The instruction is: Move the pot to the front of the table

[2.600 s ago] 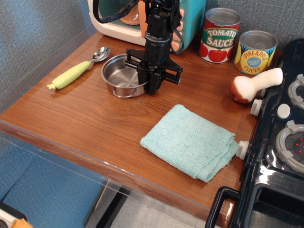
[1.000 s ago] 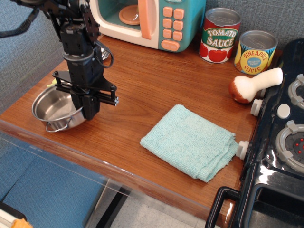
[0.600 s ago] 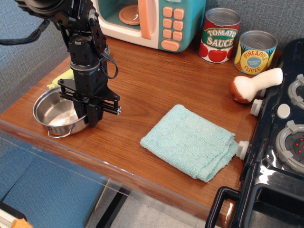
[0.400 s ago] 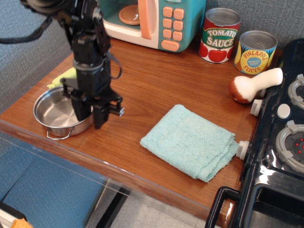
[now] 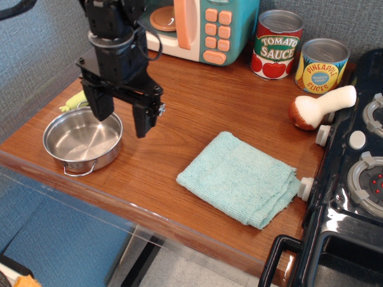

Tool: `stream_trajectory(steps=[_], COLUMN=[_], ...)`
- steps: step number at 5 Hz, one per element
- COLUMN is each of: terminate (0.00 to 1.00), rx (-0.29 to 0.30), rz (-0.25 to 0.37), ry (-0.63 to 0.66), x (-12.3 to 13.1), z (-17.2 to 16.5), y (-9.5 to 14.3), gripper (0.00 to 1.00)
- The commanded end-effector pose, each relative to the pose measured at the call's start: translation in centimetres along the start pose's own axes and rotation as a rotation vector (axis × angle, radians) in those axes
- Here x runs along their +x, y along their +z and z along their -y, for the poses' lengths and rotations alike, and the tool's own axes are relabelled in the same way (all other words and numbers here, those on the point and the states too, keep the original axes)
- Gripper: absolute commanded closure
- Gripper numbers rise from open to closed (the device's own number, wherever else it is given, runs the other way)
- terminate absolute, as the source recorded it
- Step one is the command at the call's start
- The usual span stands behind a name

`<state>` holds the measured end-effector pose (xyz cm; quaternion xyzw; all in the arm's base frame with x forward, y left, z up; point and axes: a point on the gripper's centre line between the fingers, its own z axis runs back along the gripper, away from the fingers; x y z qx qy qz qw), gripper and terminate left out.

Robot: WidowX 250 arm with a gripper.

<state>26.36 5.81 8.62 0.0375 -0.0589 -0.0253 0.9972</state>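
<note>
The pot (image 5: 81, 142) is a small shallow shiny steel pot with a wire loop handle at its front. It rests on the brown wood-grain table (image 5: 179, 113) near the front left edge. My gripper (image 5: 121, 116) hangs above the pot's right rim, raised clear of it. Its two black fingers (image 5: 143, 119) are spread wide apart and hold nothing.
A folded light-blue cloth (image 5: 240, 178) lies right of centre. A green-handled spoon (image 5: 75, 100) peeks out behind the arm. A toy microwave (image 5: 197, 27) and two tin cans (image 5: 277, 45) stand at the back. A toy mushroom (image 5: 320, 107) and a black toy stove (image 5: 353, 179) are on the right.
The gripper carried the pot from the back of the table to the front left edge, set it down, opened its fingers and rose above it.
</note>
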Motion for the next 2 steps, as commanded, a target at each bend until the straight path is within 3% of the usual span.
stream_trajectory(steps=[1, 2], terminate=[0.0, 1.0], rx=[0.018, 0.018], rz=[0.045, 0.045], ry=[-0.006, -0.006], x=[-0.05, -0.05], z=[-0.01, -0.01], y=[1.45, 1.45], gripper=[0.0, 0.0])
